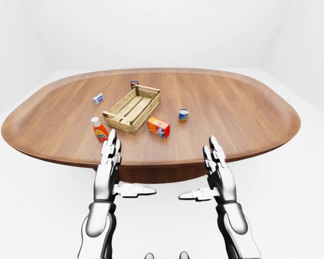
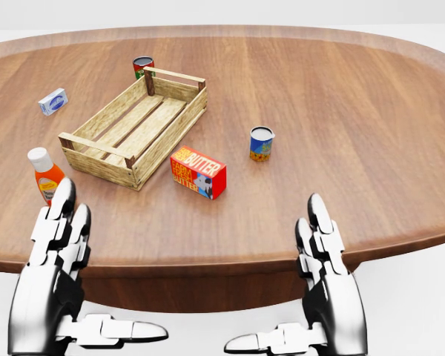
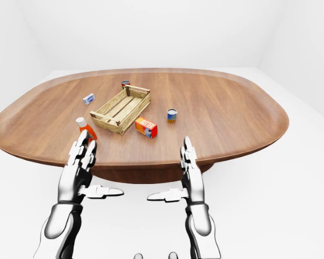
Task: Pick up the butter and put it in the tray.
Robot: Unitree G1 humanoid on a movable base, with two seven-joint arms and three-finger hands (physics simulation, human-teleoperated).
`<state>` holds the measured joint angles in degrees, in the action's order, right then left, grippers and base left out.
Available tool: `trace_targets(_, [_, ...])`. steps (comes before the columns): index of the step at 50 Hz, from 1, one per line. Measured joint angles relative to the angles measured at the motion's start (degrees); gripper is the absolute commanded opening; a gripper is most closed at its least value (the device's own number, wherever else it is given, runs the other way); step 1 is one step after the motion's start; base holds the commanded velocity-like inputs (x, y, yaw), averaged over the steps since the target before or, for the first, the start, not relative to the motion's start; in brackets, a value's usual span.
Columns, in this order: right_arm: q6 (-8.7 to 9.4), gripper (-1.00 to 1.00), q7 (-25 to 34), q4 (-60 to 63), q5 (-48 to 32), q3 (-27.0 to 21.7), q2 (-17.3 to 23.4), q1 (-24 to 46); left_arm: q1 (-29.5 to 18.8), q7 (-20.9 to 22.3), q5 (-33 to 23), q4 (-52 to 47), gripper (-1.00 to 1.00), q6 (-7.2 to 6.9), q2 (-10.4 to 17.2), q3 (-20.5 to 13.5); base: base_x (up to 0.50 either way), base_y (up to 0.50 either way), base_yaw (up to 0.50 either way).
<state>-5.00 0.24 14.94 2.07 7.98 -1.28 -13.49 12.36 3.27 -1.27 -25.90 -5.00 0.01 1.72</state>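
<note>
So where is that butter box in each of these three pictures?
Left-eye view: butter just left of centre, upper half.
Head view: left of centre, at mid-height.
Right-eye view: left of centre, upper half.
Shared landmark: in each it sits beside the tray's lower right corner.

The butter (image 2: 198, 172) is a red and orange carton with white "BUTTER" lettering, lying on its long side on the bench (image 2: 341, 111), turned at a slant. It sits just beside the lower right corner of the tray (image 2: 136, 127), apart from it. The tray is a shallow slatted wooden crate, upright, lying diagonally in the head view, with nothing inside.
</note>
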Motion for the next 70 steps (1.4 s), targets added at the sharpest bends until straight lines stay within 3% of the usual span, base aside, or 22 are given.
trace_targets(22, [0.0,1.0,-6.9,21.9,-5.2,9.8,7.1,-14.2,8.9,4.3,2.9,-18.9,1.0,0.0,-0.5,-2.7,0.0,0.0,0.0])
trace_targets(44, [0.0,1.0,-8.4,23.5,-6.5,12.5,9.1,-15.5,10.4,5.7,3.1,-22.2,1.0,0.0,-1.0,-3.8,0.0,0.38,0.0])
trace_targets(70, [0.0,1.0,-9.0,22.5,-5.5,12.7,8.4,-14.6,11.1,6.2,3.2,-23.1,1.0,0.0,-0.9,-4.2,0.0,0.42,0.0])
